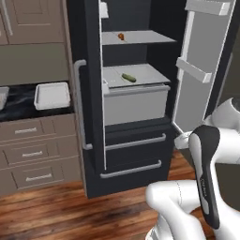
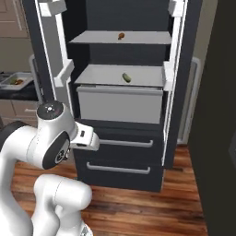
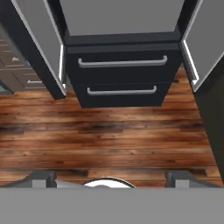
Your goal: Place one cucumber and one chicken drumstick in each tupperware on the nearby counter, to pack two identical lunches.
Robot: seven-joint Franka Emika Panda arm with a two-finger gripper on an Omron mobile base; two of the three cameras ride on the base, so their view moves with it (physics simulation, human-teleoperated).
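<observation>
Hand (image 3: 112, 177) open and empty at the hand view's bottom edge, aimed at the floor before the fridge drawers. Cucumber (image 1: 129, 78) centre frame on the lower fridge shelf, drumstick (image 1: 121, 36) on the shelf above; tupperware (image 1: 52, 95) mid-left on the tabletop (image 1: 18, 101). Step looks like the fetch: next move needs raising and reaching in; no readable writing.

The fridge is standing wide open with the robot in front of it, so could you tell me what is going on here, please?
The robot arm is folded up in front of the open fridge, and its claw is open and empty, pointing at the wooden floor. A cucumber lies on the middle shelf and a chicken drumstick on the shelf above. On the black counter to the left, one tupperware sits empty. Nothing has been picked up at this moment.
</observation>
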